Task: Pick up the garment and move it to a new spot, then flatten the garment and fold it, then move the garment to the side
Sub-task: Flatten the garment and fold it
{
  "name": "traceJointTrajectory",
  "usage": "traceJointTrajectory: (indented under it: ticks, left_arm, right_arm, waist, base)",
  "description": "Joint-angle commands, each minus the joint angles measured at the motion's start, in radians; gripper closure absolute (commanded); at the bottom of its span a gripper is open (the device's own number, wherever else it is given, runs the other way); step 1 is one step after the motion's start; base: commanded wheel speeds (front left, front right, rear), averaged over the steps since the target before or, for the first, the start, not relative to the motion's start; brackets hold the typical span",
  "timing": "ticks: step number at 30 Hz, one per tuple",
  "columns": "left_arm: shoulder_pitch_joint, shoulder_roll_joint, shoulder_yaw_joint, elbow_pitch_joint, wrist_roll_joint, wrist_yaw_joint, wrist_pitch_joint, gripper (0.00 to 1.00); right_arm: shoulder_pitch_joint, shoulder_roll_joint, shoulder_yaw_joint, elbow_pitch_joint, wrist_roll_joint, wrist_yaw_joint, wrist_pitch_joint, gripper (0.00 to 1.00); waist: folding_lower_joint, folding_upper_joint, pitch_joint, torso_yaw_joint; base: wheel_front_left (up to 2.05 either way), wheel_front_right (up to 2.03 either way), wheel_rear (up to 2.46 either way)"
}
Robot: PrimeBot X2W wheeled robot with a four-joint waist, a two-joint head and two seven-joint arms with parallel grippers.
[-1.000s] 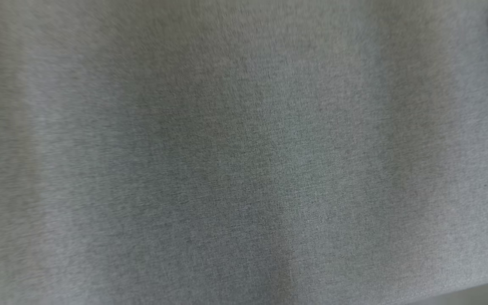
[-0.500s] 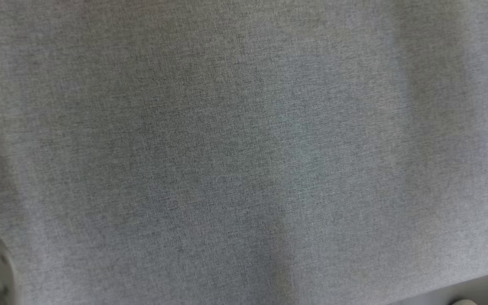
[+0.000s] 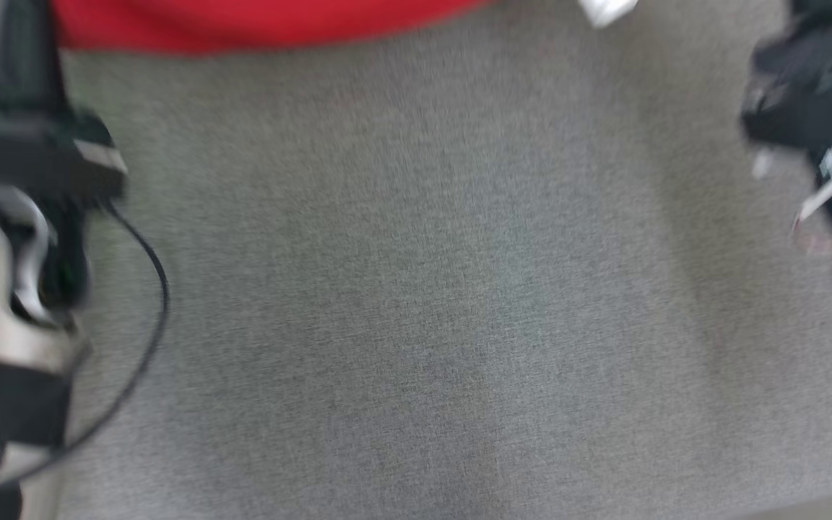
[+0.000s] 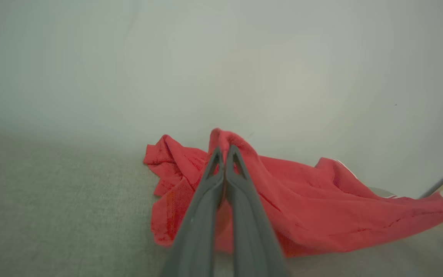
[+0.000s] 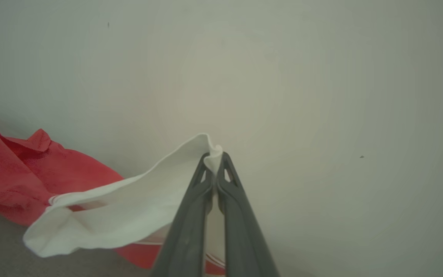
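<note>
Your left gripper [image 4: 224,153] pinches a raised fold of the red cloth garment with white trim [image 4: 306,215]. Your right gripper [image 5: 214,159] pinches its white edge. It sags at the far side of the grey woven surface [image 3: 416,303]. This is likely the carrying step: next, set it down and spread it.

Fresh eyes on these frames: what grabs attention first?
The red garment stands out, draped on the grey surface, with the left tool shut on a raised fold of it. In the right wrist view, the right tool is shut on a white flap, seemingly part of the same garment, lifted off the surface.
</note>
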Motion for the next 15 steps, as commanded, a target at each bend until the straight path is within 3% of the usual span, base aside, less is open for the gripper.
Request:
traceJointTrajectory:
  ticks: [1,7,15]
  left_arm:
    - [0.065,0.014,-0.025,-0.007,-0.038,0.001,0.018,1.0]
    - [0.291,0.017,-0.083,0.016,-0.156,0.001,0.04,1.0]
    - [0.488,-0.021,-0.116,0.061,-0.246,0.001,0.041,1.0]
  right_arm:
    - [0.064,-0.015,0.02,-0.023,0.04,-0.003,0.024,1.0]
    - [0.309,-0.049,0.033,-0.038,0.145,-0.003,0.151,1.0]
    - [0.543,-0.056,-0.029,-0.049,0.205,-0.003,0.178,1.0]
  waist:
    - [0.0001,0.0001,-0.102,0.026]
    - [0.0001,0.0001,-0.243,0.046]
    - [0.0001,0.0001,-0.353,0.08]
  base:
    - [0.0,0.0,0.0]
    - [0.0,0.0,0.0]
    - [0.0,0.0,0.0]
